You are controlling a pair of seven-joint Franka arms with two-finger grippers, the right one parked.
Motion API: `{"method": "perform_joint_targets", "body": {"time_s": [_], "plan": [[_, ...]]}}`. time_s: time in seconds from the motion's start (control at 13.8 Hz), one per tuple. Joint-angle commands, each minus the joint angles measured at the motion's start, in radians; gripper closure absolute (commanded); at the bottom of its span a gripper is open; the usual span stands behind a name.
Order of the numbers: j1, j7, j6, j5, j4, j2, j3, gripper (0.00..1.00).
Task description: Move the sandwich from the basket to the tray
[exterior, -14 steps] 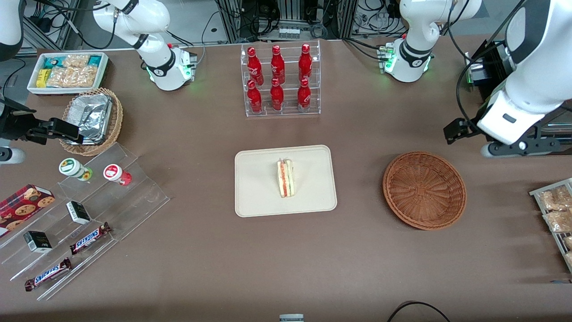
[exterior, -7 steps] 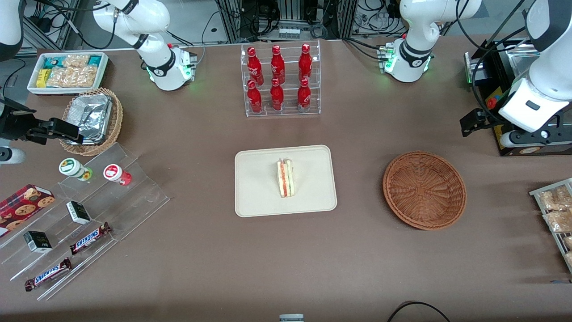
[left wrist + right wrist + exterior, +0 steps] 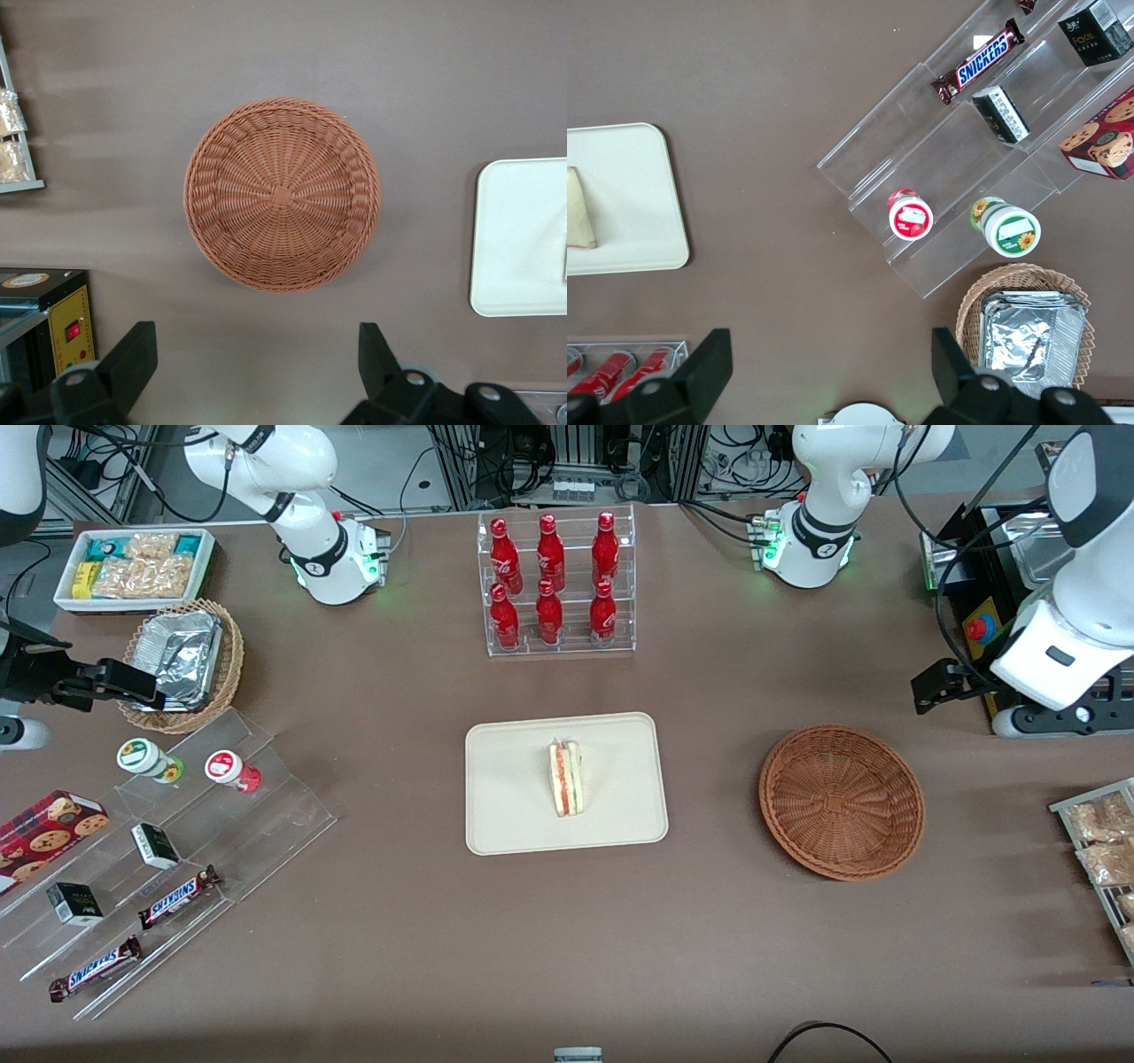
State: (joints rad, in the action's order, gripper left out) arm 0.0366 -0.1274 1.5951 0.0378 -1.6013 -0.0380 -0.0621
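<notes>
The sandwich, a pale wedge with a red and green filling edge, lies in the middle of the cream tray. The reddish-brown wicker basket is empty, and it stands beside the tray toward the working arm's end. My gripper hangs high above the table, slightly farther from the front camera than the basket and closer to the working arm's end. The wrist view shows the gripper open, with nothing between its fingers and the basket below.
A clear rack of red bottles stands farther from the front camera than the tray. A rack of bagged pastries lies at the working arm's end. A black box with a red button sits beside the gripper. Acrylic snack steps fill the parked arm's end.
The gripper has moved only slightly and is still near the basket. The sandwich, tray and basket have not moved.
</notes>
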Motion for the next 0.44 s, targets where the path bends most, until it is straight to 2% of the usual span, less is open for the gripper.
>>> {"method": "perform_joint_targets", "body": {"time_s": [0.0, 0.36], "plan": [[0.006, 0.017, -0.030, -0.004, 0.032, -0.008, 0.024, 0.00], [0.003, 0.075, -0.078, -0.004, 0.041, 0.000, 0.028, 0.00]]}}
